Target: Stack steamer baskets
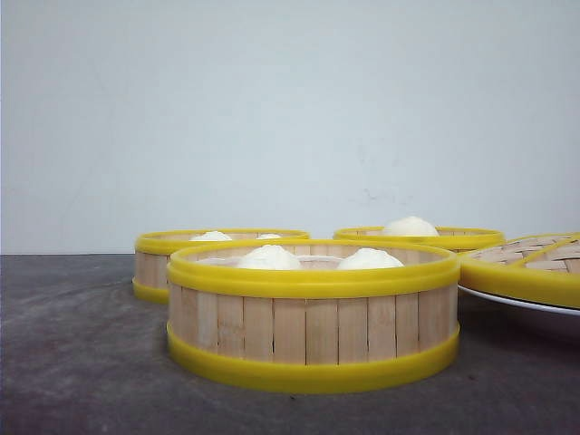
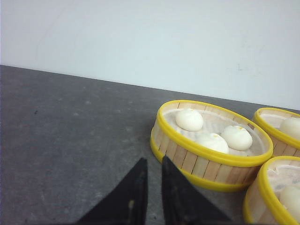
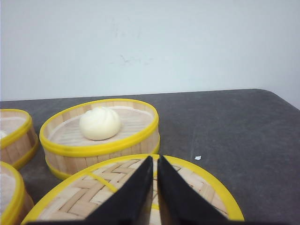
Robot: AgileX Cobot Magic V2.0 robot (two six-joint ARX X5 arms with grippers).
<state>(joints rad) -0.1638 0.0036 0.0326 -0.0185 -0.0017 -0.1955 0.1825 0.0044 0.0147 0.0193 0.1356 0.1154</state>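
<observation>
Currently three baskets [image 1: 313, 313] sitting unstacked on dark table [image 1: 82, 362], buns [image 1: 268, 258] inside, lid [image 1: 530, 265] resting on plate [image 1: 517, 304], left gripper [image 2: 153, 187] and right gripper [image 3: 154, 187] hovering, fingers nearly pressed together, pinching nothing.

Steamer baskets [image 1: 313, 313] left of lid [image 1: 530, 263]

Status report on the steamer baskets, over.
Both end effectors, left and right, shut, empty. Three steamer baskets unstacked, buns inside. Lid under right end effector.

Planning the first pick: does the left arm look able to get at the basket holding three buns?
Probably yes. The three-bun basket sits just ahead of the left gripper, with bare table between them; its fingers look nearly closed and must open first.
</observation>
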